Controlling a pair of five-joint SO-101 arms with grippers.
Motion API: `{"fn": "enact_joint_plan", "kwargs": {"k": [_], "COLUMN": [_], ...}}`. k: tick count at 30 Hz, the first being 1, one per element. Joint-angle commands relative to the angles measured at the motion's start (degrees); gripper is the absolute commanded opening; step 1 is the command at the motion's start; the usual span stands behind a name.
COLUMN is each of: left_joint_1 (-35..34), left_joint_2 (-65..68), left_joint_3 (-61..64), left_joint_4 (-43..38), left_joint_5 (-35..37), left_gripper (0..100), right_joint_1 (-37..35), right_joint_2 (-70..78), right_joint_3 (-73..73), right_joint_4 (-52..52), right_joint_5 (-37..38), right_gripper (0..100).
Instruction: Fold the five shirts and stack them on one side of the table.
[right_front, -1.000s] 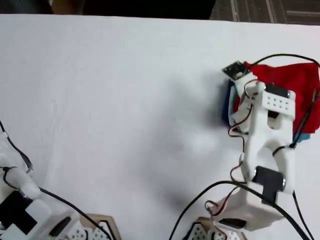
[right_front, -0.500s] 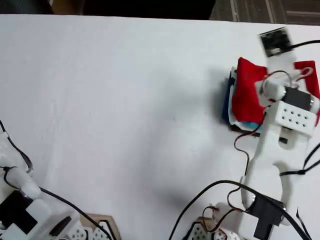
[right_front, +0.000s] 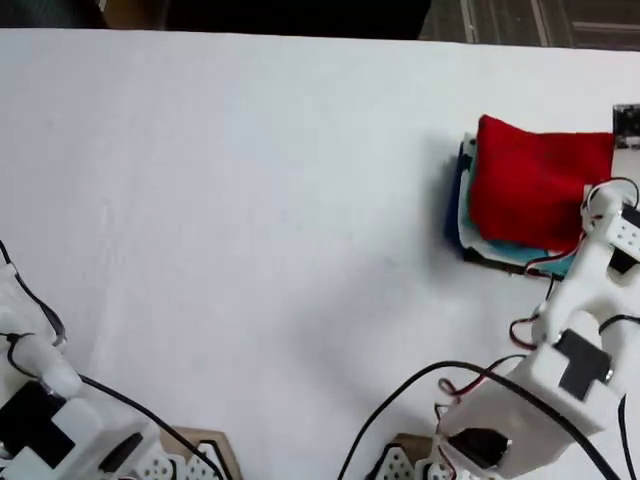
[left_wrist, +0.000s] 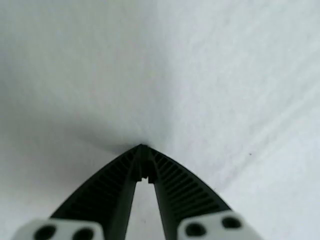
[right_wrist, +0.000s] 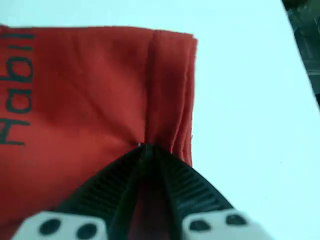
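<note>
A folded red shirt (right_front: 535, 185) lies on top of a stack at the table's right side, with blue, white and teal layers (right_front: 462, 218) showing under its left and near edges. In the right wrist view the red shirt (right_wrist: 75, 100) has creases running into my right gripper (right_wrist: 145, 147), which is shut on a fold of the cloth close to the shirt's edge. The right arm (right_front: 590, 300) stands near the right border of the high view. My left gripper (left_wrist: 142, 150) is shut, empty, with its tips just above the white table (left_wrist: 200, 75).
The white table (right_front: 250, 200) is bare across its left and middle. The left arm (right_front: 40, 420) sits folded at the near left corner, with cables (right_front: 400, 400) trailing along the near edge. The table's far edge runs along the top of the high view.
The right arm swung from over the stack's left part to its right edge. The red shirt, bunched under the arm before, now lies flat and squared on the stack. The left arm stayed put.
</note>
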Motion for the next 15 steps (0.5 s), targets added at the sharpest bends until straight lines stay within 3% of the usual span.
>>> {"fn": "enact_joint_plan", "kwargs": {"k": [1, 9, 15], "left_joint_1": [1.05, 1.05, 6.95], "left_joint_2": [-0.97, -1.05, -4.13], "left_joint_3": [0.22, 0.22, -4.26], "left_joint_4": [-0.88, -0.70, 4.04], "left_joint_5": [0.53, 0.53, -1.49], "left_gripper": [3, 3, 3], "right_joint_1": [0.75, -1.80, -10.51], "right_joint_2": [1.89, -10.68, -29.67], "right_joint_3": [-2.37, -2.46, -2.29], "right_joint_4": [-1.01, 3.21, 17.98], "right_joint_5": [-0.18, -0.62, -0.62], "right_gripper": [2.0, 2.0, 2.0]}}
